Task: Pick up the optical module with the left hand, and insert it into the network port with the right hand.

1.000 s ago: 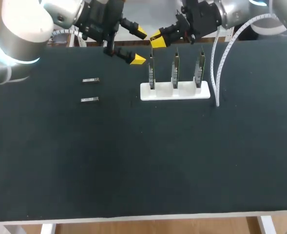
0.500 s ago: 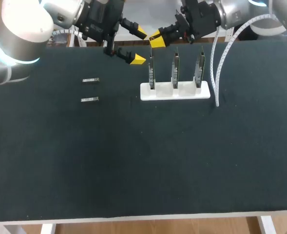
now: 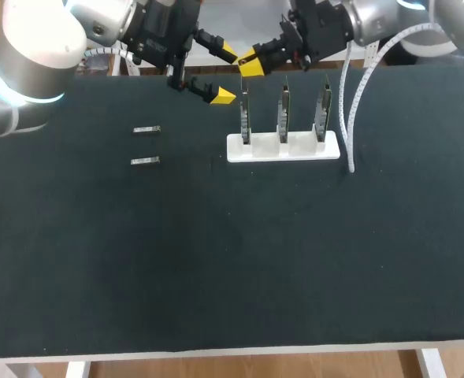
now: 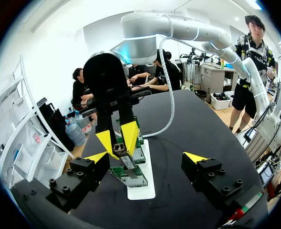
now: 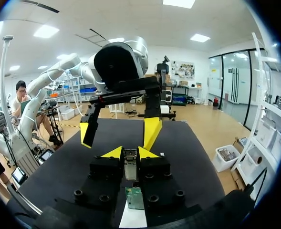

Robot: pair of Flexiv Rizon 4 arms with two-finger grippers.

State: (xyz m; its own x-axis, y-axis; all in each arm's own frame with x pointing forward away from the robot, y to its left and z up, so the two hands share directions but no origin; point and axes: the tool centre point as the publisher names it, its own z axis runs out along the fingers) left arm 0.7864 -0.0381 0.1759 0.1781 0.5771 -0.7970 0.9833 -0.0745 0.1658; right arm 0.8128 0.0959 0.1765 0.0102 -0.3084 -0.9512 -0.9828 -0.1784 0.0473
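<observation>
My right gripper (image 3: 250, 63) hangs just above the leftmost of three upright circuit boards (image 3: 246, 118), which stand in a white holder (image 3: 283, 148). It is shut on a small metal optical module (image 5: 130, 169), held between its yellow tips (image 5: 130, 153) over a green board (image 5: 134, 196). My left gripper (image 3: 225, 75) is open and holds nothing. It faces the right gripper from the left, its fingers (image 5: 152, 132) spread on either side. From the left wrist view, the gripped module (image 4: 126, 163) points down at the boards (image 4: 130, 175), ahead of my own left gripper (image 4: 145, 157).
Two more optical modules (image 3: 146, 130) (image 3: 145, 161) lie on the black table left of the holder. A white cable (image 3: 348, 102) hangs from the right arm down to the table beside the holder's right end.
The right gripper with the module has shifted slightly to the left over the leftmost board. The left arm has stayed where it was.
</observation>
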